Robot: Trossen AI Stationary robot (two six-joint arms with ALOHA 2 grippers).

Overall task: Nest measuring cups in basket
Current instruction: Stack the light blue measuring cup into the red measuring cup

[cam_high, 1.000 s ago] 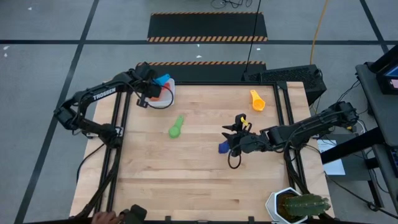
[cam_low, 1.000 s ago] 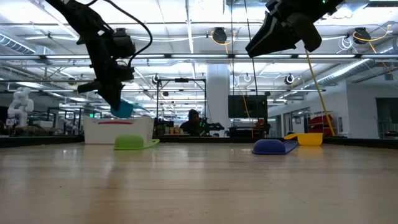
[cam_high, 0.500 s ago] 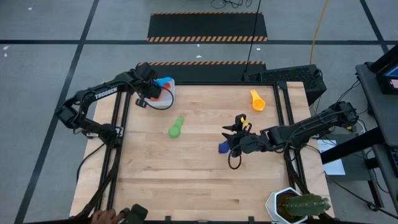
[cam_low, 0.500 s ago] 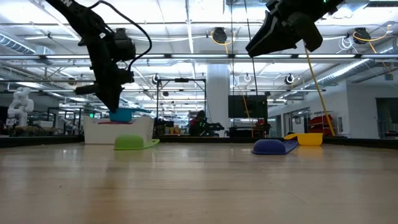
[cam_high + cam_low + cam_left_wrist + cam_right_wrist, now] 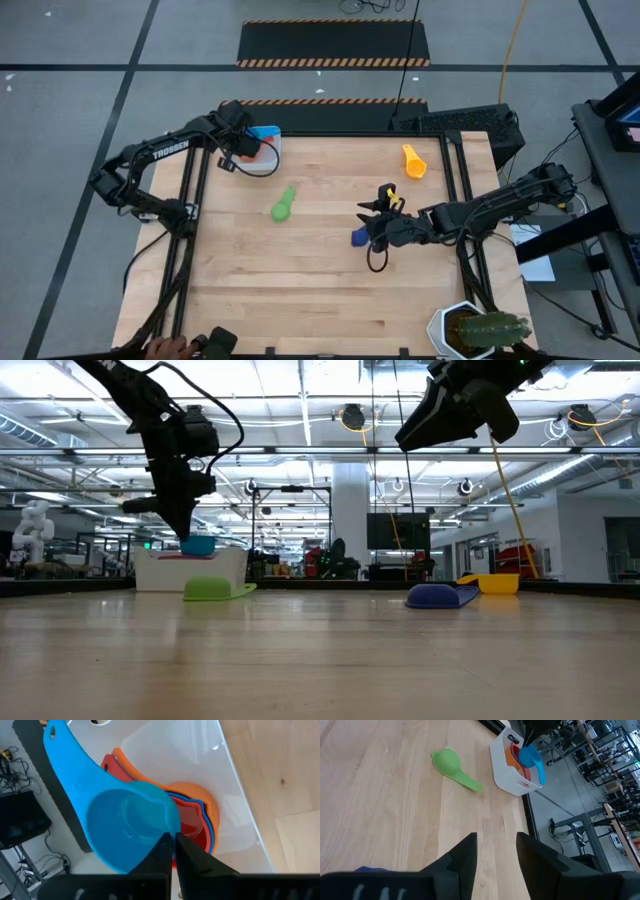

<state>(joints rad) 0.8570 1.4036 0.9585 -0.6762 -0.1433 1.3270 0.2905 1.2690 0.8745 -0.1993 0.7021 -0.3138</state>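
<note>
"TROSSEN" lettering (image 5: 167, 151) on left arm

a cactus (image 5: 490, 327) in a white pot (image 5: 446, 328) sits at the near right corner of my wooden counter (image 5: 300, 280).

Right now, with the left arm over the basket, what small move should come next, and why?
Probably ease the light blue cup down and open. The left gripper pinches its rim just above the orange, blue and red cups stacked in the basket, so it looks lined up to nest.
</note>
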